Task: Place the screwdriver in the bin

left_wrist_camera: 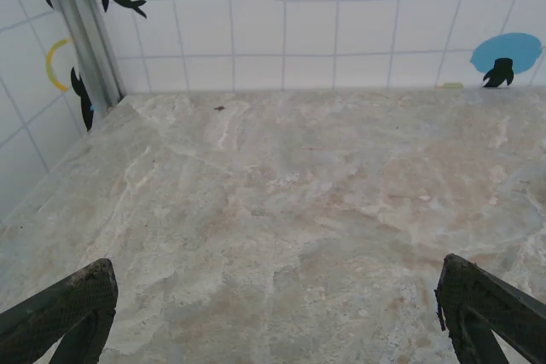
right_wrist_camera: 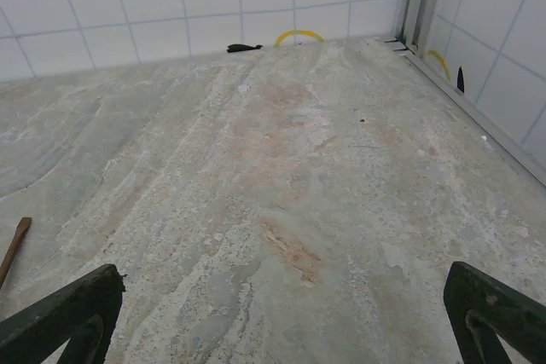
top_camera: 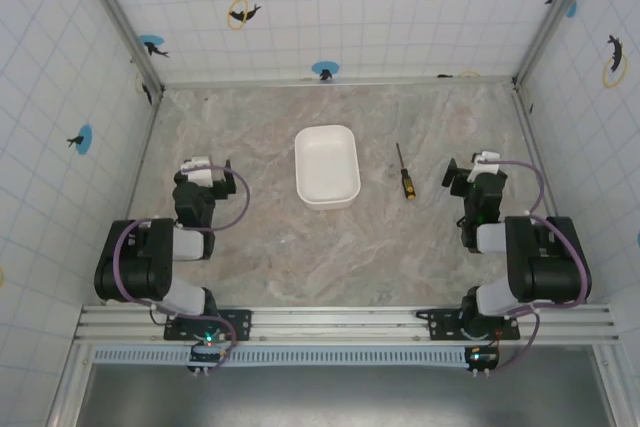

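Observation:
A white bin stands near the middle of the stone table. To its right, apart from it, the screwdriver lies flat, its dark shaft pointing to the back wall and its black and orange handle towards the arms. In the right wrist view a sliver of the screwdriver pokes in at the left edge. My right gripper sits right of the screwdriver, open, with nothing between its fingers. My left gripper rests left of the bin, also open and empty, with wide-set fingers.
Tiled walls with dolphin stickers enclose the table on three sides, with metal posts in the back corners. A metal rail runs along the near edge by the arm bases. Bare table lies between the bin and the arms.

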`<state>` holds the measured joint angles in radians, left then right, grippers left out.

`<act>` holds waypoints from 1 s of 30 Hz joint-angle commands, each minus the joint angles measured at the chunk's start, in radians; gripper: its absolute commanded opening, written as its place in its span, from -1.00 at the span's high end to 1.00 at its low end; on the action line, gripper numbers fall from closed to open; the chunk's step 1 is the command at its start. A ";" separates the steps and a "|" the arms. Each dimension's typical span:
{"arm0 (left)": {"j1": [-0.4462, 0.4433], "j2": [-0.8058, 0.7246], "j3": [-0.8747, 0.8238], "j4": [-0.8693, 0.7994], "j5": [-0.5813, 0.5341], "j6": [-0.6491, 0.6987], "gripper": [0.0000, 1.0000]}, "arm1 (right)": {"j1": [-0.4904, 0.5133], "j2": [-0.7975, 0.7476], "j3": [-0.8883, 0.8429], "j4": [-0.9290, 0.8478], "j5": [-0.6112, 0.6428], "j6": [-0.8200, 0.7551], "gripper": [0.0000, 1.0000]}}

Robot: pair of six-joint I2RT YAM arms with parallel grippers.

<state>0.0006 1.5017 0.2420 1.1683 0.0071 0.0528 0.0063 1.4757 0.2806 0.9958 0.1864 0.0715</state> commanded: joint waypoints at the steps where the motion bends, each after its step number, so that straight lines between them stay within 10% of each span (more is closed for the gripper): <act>1: -0.001 0.011 0.011 0.011 -0.001 -0.005 -0.95 | 0.003 -0.002 0.028 0.023 0.013 0.005 -0.98; 20: -0.001 0.003 0.011 0.012 -0.007 -0.005 -0.95 | 0.015 -0.010 0.042 -0.004 0.048 0.001 -0.98; 30: -0.001 -0.228 0.223 -0.537 0.034 -0.105 -0.95 | 0.049 -0.161 0.277 -0.565 0.025 0.024 -0.98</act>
<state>0.0006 1.3243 0.4152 0.8192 0.0002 0.0147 0.0299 1.3735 0.4828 0.6384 0.2333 0.0868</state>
